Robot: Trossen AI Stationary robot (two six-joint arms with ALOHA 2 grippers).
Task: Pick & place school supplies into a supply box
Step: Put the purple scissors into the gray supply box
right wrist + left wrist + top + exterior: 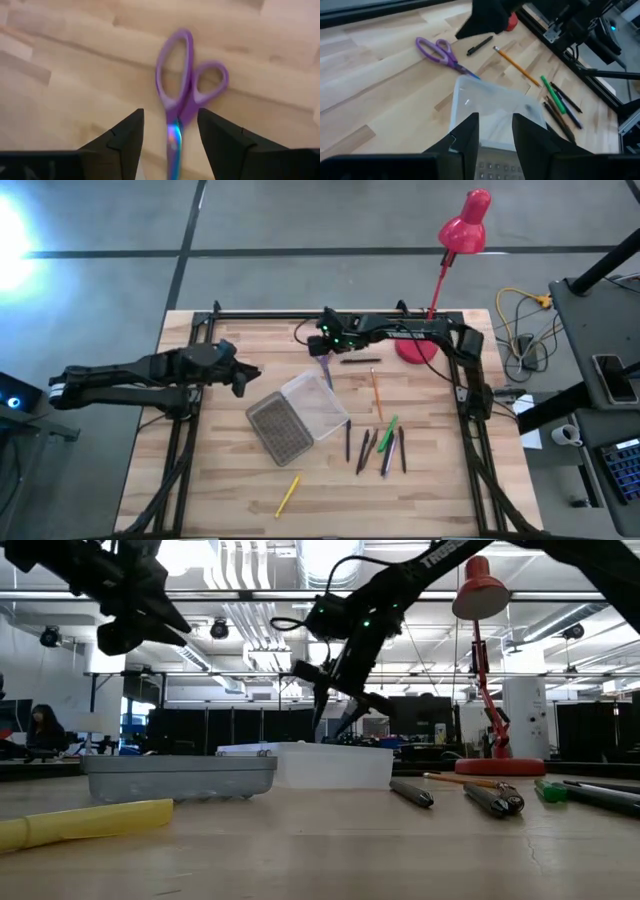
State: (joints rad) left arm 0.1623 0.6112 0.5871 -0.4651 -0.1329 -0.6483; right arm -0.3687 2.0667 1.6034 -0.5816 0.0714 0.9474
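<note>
The purple-handled scissors (184,85) are lying flat on the table just beyond the open clear pencil case (297,417), and I'm hovering the right gripper (170,131) over them, jaws wide and straddling the blades. Next I'm judging a straight descent, then closing. The left gripper (495,131) is waiting, jaws parted, raised off to the left of the case.

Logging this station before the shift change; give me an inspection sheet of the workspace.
Surface: wooden table, bare between items.
Job's things: open clear supply box; purple scissors on the table beyond it; pens and pencils loose; yellow pen apart.
Clutter: red desk lamp at the far edge.
Grippers: right gripper open above the scissors; left gripper open, raised near the box.
Cables: yellow and black leads right of the table.
Surroundings: a person seated far off.
</note>
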